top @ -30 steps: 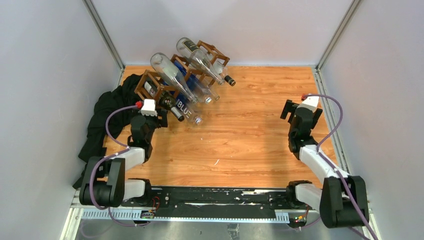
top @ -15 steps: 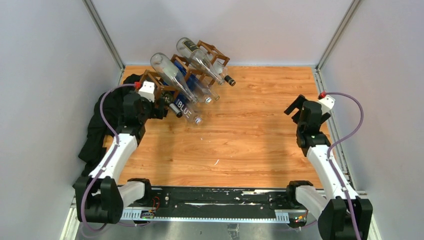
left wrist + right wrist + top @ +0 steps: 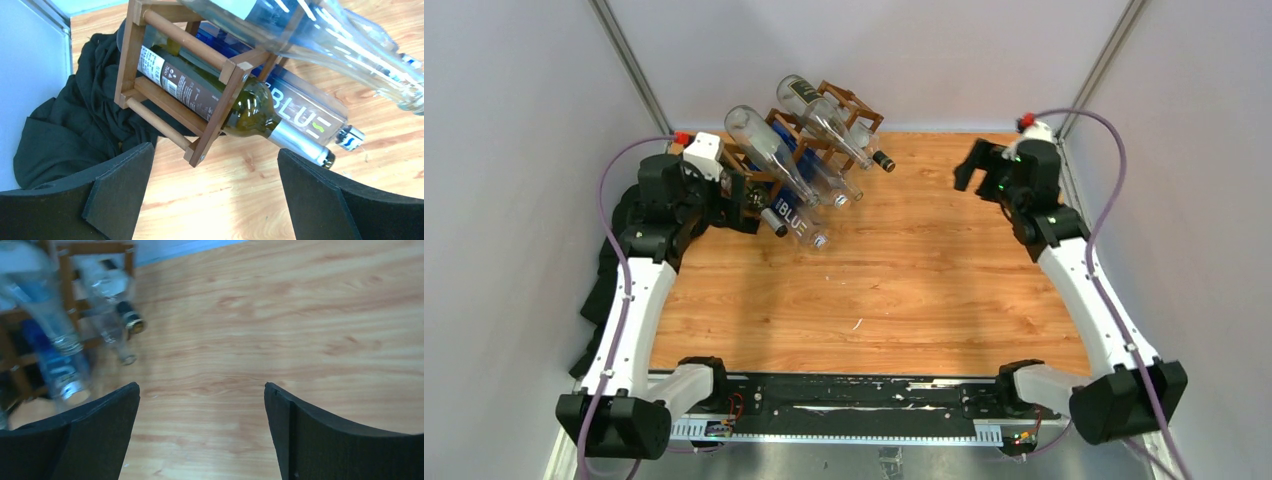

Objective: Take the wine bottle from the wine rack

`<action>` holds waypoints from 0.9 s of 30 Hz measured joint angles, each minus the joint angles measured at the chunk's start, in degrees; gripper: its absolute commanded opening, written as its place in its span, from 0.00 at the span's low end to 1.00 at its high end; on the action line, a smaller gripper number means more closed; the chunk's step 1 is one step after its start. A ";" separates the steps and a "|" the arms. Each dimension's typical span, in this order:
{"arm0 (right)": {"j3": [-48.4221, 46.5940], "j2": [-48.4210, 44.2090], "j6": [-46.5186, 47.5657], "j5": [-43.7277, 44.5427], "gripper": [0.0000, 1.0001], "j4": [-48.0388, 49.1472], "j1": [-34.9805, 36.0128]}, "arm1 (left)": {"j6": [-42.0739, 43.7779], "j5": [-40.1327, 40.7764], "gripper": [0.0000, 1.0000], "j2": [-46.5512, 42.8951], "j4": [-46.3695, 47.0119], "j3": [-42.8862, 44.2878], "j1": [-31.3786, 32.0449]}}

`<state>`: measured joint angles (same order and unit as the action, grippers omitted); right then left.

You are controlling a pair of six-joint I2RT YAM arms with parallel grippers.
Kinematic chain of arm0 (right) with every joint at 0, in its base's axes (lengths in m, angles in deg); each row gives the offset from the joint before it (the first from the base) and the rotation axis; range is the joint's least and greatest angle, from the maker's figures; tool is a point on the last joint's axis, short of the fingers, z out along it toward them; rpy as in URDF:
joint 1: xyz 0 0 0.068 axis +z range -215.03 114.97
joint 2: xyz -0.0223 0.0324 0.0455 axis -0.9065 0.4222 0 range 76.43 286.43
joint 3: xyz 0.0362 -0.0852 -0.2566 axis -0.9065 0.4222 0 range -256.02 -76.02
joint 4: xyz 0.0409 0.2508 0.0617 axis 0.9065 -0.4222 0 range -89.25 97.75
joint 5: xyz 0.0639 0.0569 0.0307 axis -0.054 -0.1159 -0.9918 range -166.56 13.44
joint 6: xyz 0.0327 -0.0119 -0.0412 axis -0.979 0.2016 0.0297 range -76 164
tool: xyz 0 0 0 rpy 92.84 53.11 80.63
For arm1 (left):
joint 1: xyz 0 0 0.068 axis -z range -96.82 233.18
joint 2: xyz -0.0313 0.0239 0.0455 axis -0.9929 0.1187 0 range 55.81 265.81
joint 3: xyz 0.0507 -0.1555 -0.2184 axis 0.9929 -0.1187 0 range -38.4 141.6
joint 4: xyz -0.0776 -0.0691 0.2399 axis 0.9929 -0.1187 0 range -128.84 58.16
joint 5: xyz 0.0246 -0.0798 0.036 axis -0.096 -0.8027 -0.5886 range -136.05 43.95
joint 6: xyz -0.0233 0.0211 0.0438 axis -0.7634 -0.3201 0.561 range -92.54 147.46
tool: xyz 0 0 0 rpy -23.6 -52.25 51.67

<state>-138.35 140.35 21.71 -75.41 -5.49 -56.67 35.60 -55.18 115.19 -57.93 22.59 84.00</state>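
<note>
Left arm [image 3: 629,300] stretched to wine rack [image 3: 186,39], left end effector [image 3: 215,167] apart before wine bottle [image 3: 250,107], right end effector [image 3: 200,405] apart over desk [image 3: 300,315], label [image 3: 165,75] shown only by left wrist

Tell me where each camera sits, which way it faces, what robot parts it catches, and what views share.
Top external: above and behind the robot, looking down on the wood-grain table; both arms, left gripper and right gripper open.
Left wrist: on the left arm, facing the end of the dark brown wooden lattice wine rack and its dark green wine bottle; own black fingers show.
Right wrist: on the right arm, facing across the table toward the blurred rack; fingers show.
Shared: all three see the rack.
</note>
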 measured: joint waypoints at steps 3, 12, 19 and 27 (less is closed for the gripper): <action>-8.98 5.55 2.49 0.46 1.00 -3.50 8.83 | -0.26 -1.09 1.00 1.60 -4.33 5.09 -0.02; -37.81 26.88 10.43 -1.16 1.00 -12.79 29.68 | -0.61 -3.32 1.00 7.30 -13.42 16.44 -0.04; -55.15 43.89 15.72 -7.23 0.99 -20.46 36.13 | -0.63 -3.39 1.00 10.36 -15.93 18.32 -0.11; -62.66 54.05 17.55 -11.61 0.96 -25.09 38.47 | 0.07 -4.92 0.99 10.88 -16.76 18.36 -2.21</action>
<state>-201.01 194.40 39.27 -87.02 -30.58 -18.20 35.67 -60.10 126.07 -74.69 40.95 81.79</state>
